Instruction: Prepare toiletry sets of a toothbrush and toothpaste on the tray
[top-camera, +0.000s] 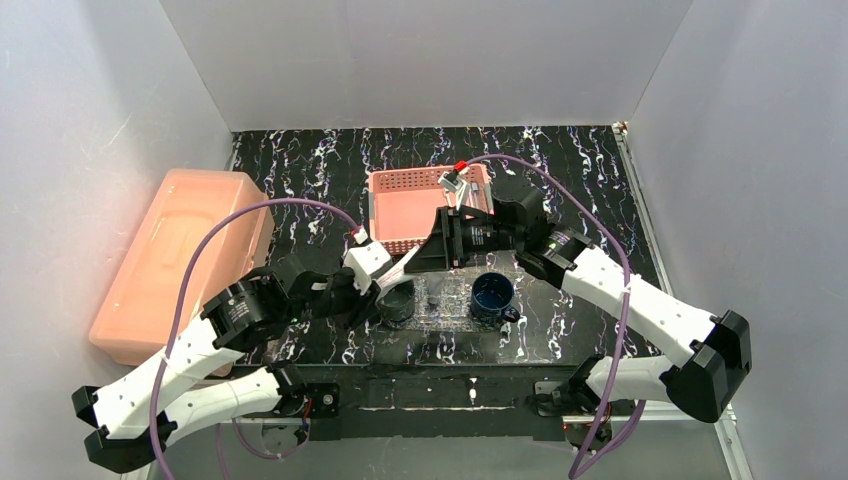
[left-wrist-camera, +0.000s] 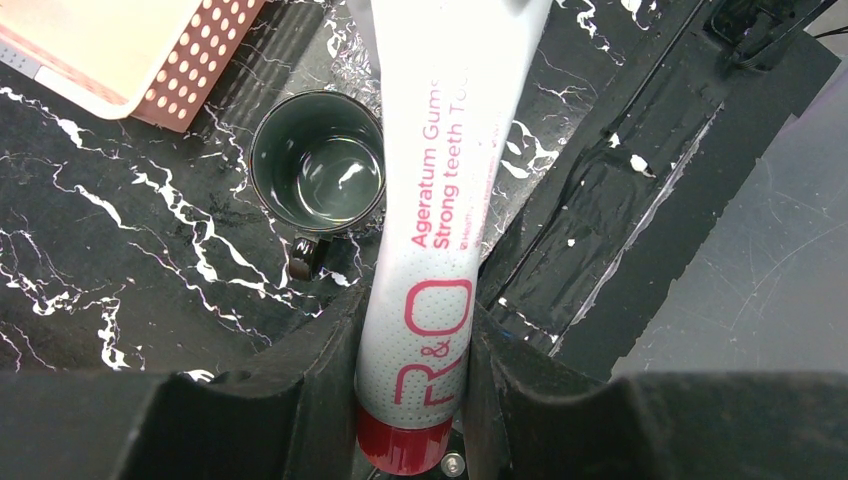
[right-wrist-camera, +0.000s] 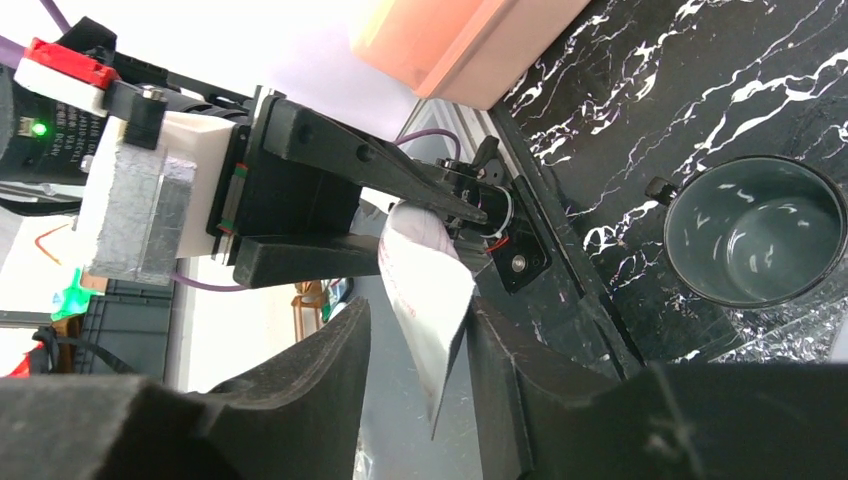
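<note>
Left wrist, left fingers (left-wrist-camera: 300, 400) clamped on toothpaste tube (left-wrist-camera: 450, 200), right fingers (right-wrist-camera: 320, 400) apart around its end.

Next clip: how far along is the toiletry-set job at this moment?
Done: nothing visible. The green cup and blue cup at the tray look empty. In hand: the left gripper clamps the toothpaste tube near its cap, and the right gripper straddles its crimped end, apparently for a handover. Left: placing the tube, then a toothbrush, which I cannot spot in any view.
</note>
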